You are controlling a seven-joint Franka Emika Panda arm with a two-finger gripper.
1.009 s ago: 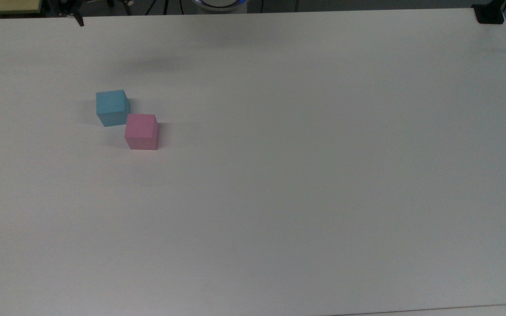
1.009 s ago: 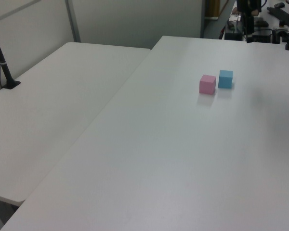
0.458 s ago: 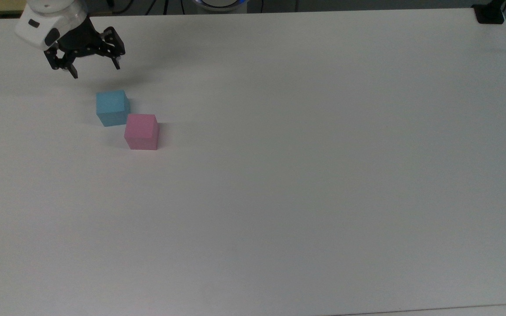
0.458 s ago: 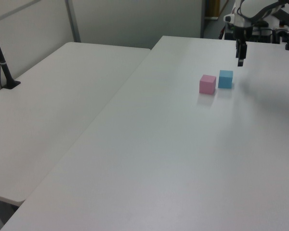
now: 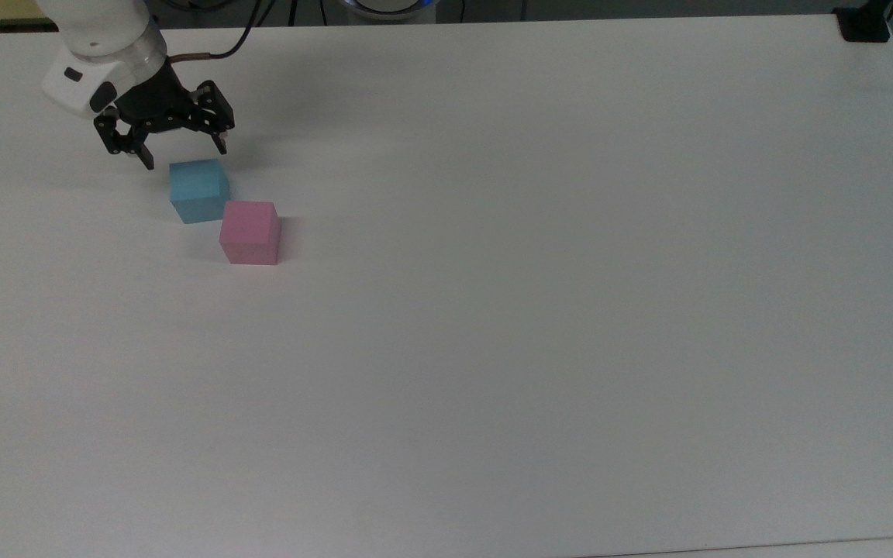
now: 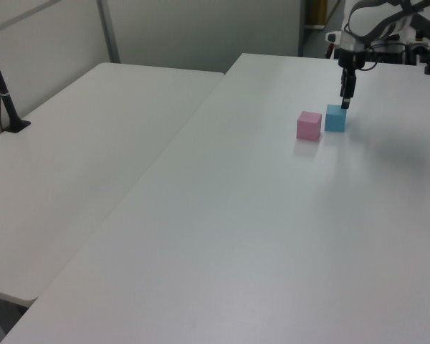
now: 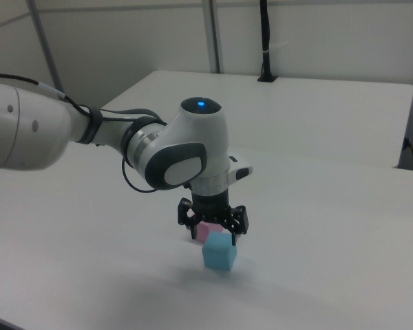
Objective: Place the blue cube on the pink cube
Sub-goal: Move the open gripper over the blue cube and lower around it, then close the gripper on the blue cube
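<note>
Hand (image 5: pixel 185 154) spread wide, empty, poised just above blue cube (image 5: pixel 198 191); pink cube (image 5: pixel 250 232) right beside it.

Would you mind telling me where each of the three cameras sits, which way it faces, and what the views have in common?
Top view: high above the table, looking steeply down; the open gripper and wrist enter at the top view's upper left.
Left view: raised at a table corner, looking diagonally across; the gripper hangs at the far end.
Right view: raised on the robot's side, looking down across the table; the forearm, wrist and gripper show.
All share the blue cube beside the pink cube.
</note>
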